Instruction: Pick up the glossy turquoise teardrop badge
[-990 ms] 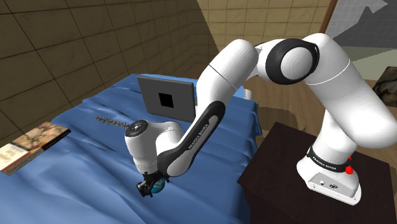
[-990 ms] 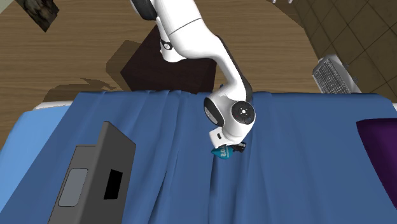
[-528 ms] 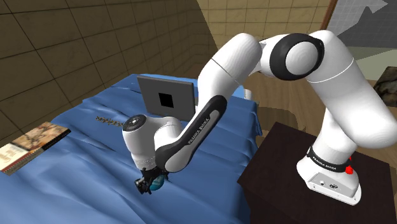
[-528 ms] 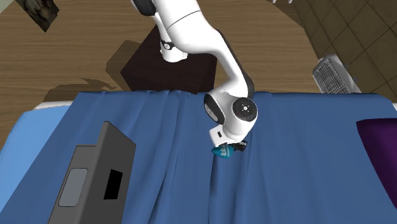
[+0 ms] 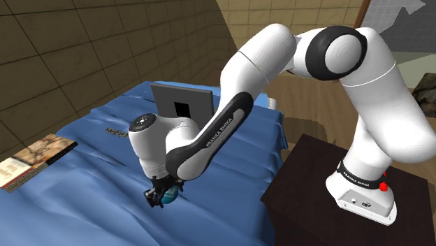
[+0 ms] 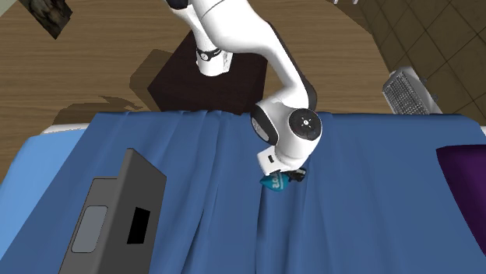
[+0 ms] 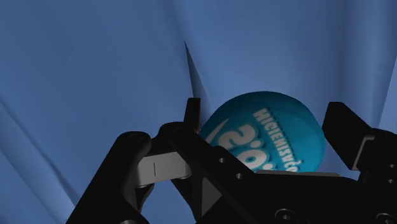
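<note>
The glossy turquoise teardrop badge (image 7: 270, 133) with white lettering sits between my gripper's (image 7: 267, 121) two black fingers, which clasp it from both sides. In the shoulder view the gripper (image 5: 161, 196) points down at the blue bedsheet (image 5: 91, 203) with the badge (image 5: 168, 198) at its tip, just over the cloth. From the second exterior view the badge (image 6: 273, 183) peeks out beside the hand (image 6: 285, 179), above a fold in the sheet. I cannot tell whether the badge still touches the sheet.
A grey box with a black square (image 5: 183, 107) stands on the bed behind the arm. A book (image 5: 31, 159) lies at the shoulder view's left. A purple cushion (image 6: 464, 184) and a keyboard (image 6: 410, 92) are at the second exterior view's right. The dark stand (image 5: 314, 203) borders the bed.
The wrist has turned and the hand has shifted slightly toward the shoulder view's left and a little upward, carrying the badge with it. The fingers stay closed on the badge.
</note>
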{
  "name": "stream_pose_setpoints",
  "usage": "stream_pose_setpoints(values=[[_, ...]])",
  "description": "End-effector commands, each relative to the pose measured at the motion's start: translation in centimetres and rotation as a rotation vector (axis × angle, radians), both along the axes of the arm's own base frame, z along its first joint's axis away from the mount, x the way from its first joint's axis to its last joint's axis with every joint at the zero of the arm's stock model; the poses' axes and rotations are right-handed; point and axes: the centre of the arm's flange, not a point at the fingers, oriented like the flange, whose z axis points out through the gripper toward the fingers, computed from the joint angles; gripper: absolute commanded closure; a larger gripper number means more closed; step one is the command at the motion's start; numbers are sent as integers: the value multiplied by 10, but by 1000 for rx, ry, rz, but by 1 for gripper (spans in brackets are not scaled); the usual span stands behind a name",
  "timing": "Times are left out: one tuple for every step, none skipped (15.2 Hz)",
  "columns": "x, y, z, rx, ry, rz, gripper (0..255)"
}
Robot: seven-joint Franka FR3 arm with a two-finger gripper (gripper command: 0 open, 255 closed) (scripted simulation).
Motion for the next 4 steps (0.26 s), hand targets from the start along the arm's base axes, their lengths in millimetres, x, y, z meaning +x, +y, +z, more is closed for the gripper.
stream_pose_setpoints(values=[[0,-1,12,0,0,0,255],[0,-1,17,0,0,0,255],[0,-1,18,0,0,0,255],[0,-1,18,0,0,0,255]])
